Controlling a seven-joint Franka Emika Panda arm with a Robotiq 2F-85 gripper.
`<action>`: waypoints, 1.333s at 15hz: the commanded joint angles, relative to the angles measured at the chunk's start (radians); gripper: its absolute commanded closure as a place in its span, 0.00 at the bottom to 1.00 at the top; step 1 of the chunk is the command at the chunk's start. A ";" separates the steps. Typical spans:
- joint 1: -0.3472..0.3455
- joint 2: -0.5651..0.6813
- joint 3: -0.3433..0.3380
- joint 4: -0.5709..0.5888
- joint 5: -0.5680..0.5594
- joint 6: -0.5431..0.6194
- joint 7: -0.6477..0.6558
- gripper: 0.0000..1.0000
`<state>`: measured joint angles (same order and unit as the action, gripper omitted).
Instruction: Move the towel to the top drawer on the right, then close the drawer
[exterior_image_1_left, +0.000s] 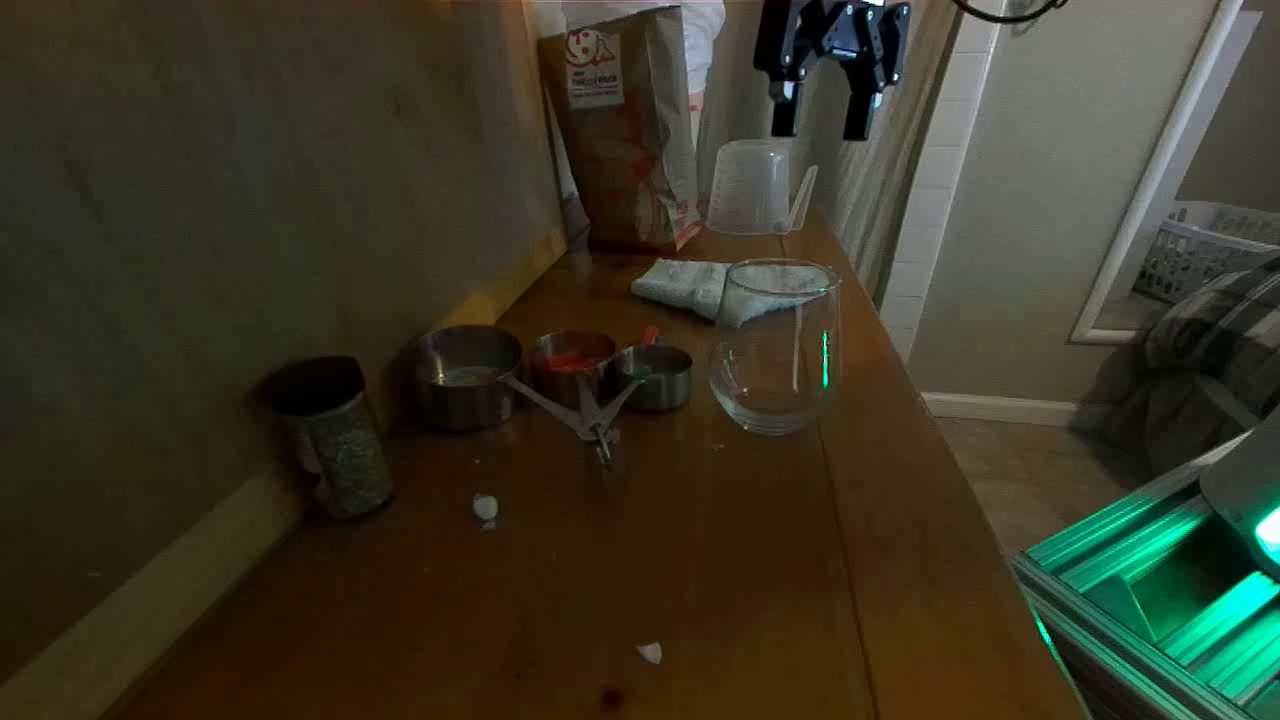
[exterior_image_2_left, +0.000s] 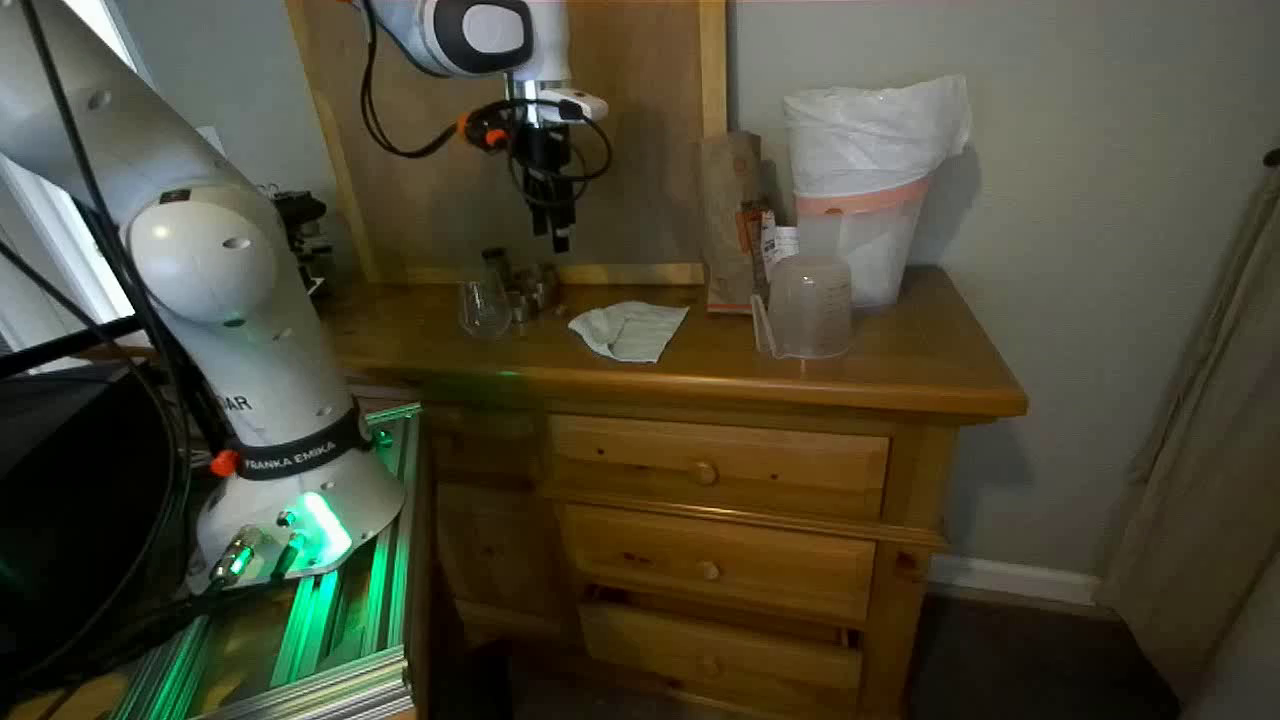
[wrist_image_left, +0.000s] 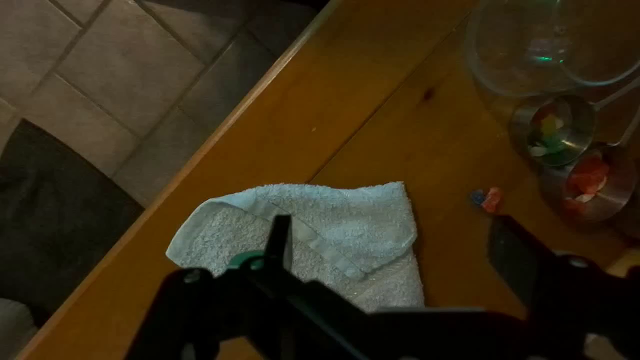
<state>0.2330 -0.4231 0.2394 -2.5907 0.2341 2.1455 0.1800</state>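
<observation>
Nothing's done yet, looks like: towel (exterior_image_2_left: 628, 331) on the table (exterior_image_1_left: 700, 540), tool (exterior_image_1_left: 821, 128) hanging above, spread wide and empty, top drawer (exterior_image_2_left: 780, 465) apparently shut, so opening, stashing and closing all remain.

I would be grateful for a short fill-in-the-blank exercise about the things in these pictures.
1. The towel lies ____ the glass jar and the plastic measuring cup.
2. The gripper is not shut but ____.
3. The drawer pulled partly out is the ____ one in its stack.
Missing words: between; open; bottom.
</observation>
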 joint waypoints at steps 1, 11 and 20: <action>0.003 0.000 -0.003 0.001 -0.002 -0.001 0.001 0.00; -0.066 -0.101 -0.083 -0.082 -0.017 -0.003 -0.012 0.00; -0.222 -0.227 -0.243 -0.171 -0.004 -0.004 -0.010 0.00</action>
<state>0.0628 -0.6149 0.0261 -2.7634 0.2283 2.1428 0.1628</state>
